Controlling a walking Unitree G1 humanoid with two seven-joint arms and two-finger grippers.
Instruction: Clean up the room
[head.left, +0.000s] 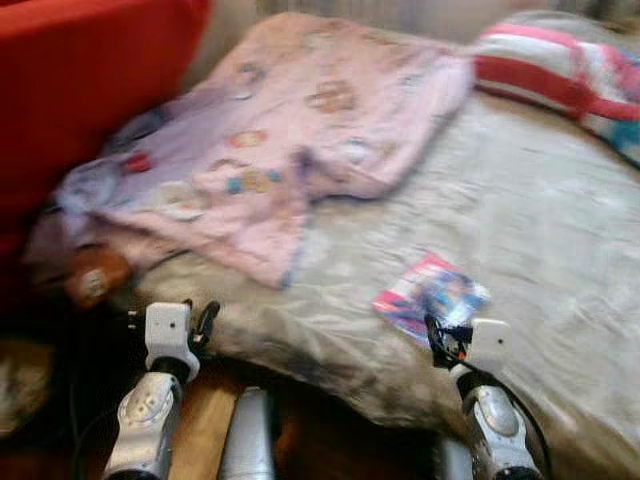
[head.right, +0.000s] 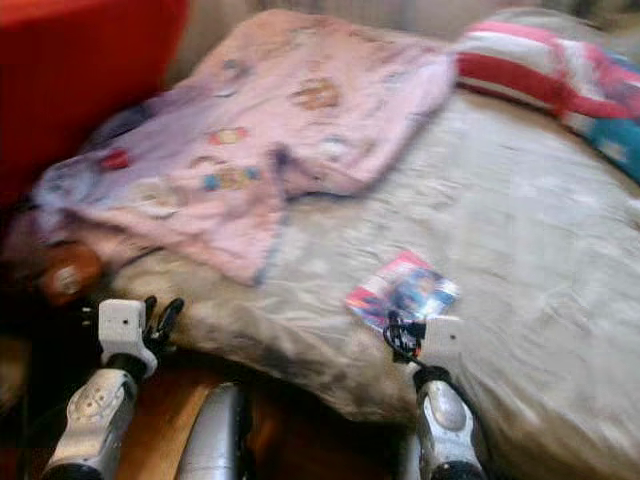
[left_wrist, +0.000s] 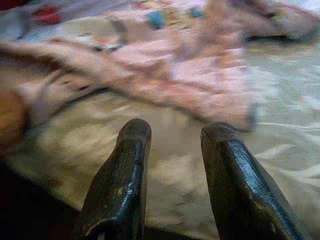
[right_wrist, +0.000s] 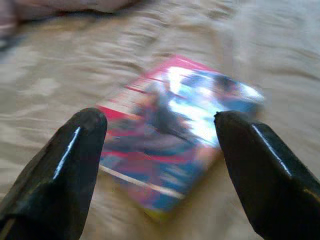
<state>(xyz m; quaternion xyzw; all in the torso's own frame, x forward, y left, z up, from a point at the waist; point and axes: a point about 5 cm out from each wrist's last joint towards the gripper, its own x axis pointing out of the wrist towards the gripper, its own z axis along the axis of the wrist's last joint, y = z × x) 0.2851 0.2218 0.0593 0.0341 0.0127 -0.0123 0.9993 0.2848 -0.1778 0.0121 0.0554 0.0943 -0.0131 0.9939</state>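
A glossy red and blue booklet (head.left: 430, 295) lies flat on the beige bedsheet (head.left: 520, 230) near the bed's front edge. My right gripper (right_wrist: 160, 125) is open just short of it, its fingers (right_wrist: 65, 165) spread narrower than the booklet (right_wrist: 175, 130). A pink patterned blanket (head.left: 290, 130) lies crumpled over the bed's left half. My left gripper (left_wrist: 170, 135) is open at the bed's front left edge, pointing at the blanket's hem (left_wrist: 200, 90), with nothing between its fingers.
A red sofa or cushion (head.left: 80, 80) stands at the left beside the bed. A red, white and pink striped pillow (head.left: 560, 65) lies at the bed's far right. A brown round thing (head.left: 95, 280) sits under the blanket's left edge. Wooden floor (head.left: 205, 420) shows below.
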